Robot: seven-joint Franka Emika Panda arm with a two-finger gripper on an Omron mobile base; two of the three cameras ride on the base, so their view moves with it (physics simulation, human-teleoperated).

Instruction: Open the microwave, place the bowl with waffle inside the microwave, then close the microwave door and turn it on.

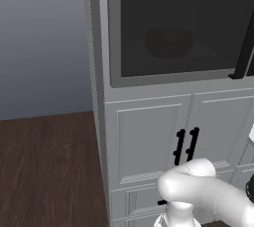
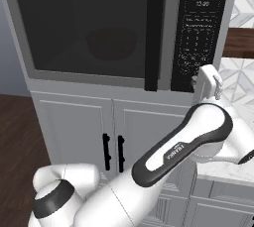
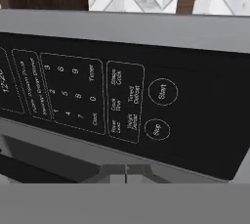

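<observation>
The small dark grey round bowl (image 2: pixel 111 42) sits inside the boxy grey microwave (image 2: pixel 124 28), behind its closed dark glass door (image 2: pixel 89 28). The end effector (image 3: pixel 126 170), fingers together and empty, faces the black keypad. Risk: drifting sideways onto the round Stop button (image 3: pixel 157 129) instead of the round Start button (image 3: pixel 162 92). The door's black bar handle (image 2: pixel 155 32) crowds one side.

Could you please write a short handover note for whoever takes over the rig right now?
Gripper: at the control panel's lower end; jaws look shut, holding nothing.
Microwave door: closed, handle beside the panel.
Bowl: inside the microwave, dimly visible through the glass.
Done: bowl loaded, door closed.
Left: press the Start button, which the hand view shows close ahead, with Stop next to it.
</observation>
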